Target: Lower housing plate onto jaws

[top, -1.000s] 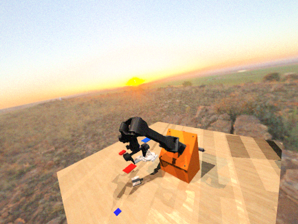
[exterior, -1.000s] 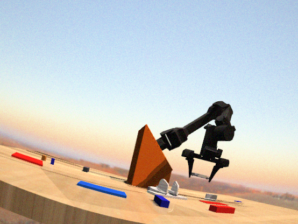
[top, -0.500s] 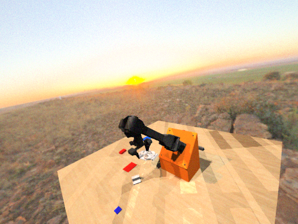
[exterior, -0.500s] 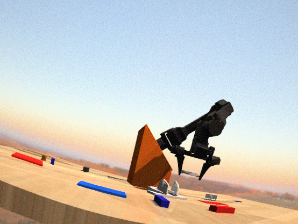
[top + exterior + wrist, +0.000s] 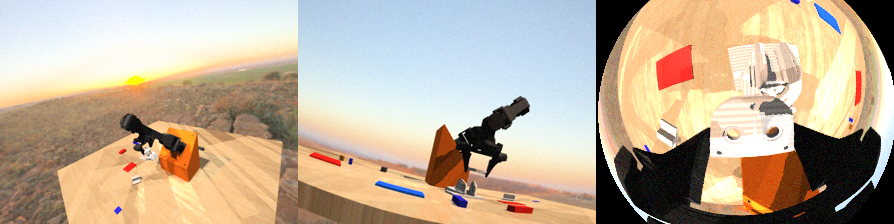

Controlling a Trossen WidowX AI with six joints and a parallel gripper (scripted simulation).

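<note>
- Pincer clamped on housing plate, fingers wide apart at its two sides.
- Just below, in the exterior view: two upright jaws on a pale base, with plate raised and apart from both.
- In hand, by judgement: lining up over the stubs. Next, settle the holes above them, match the tilt, lower straight, check for level, then spread fingers and lift away.
- Near the base, in the exterior view: blue block, a likely snag for a low finger.
- Also near: orange wedge, tight on that side for a folded arm.
- Farther out: red patch, red block and striped block, well outside a straight descent.
- Farthest: edge of the bench. Most open room for retreat: straight up.
</note>
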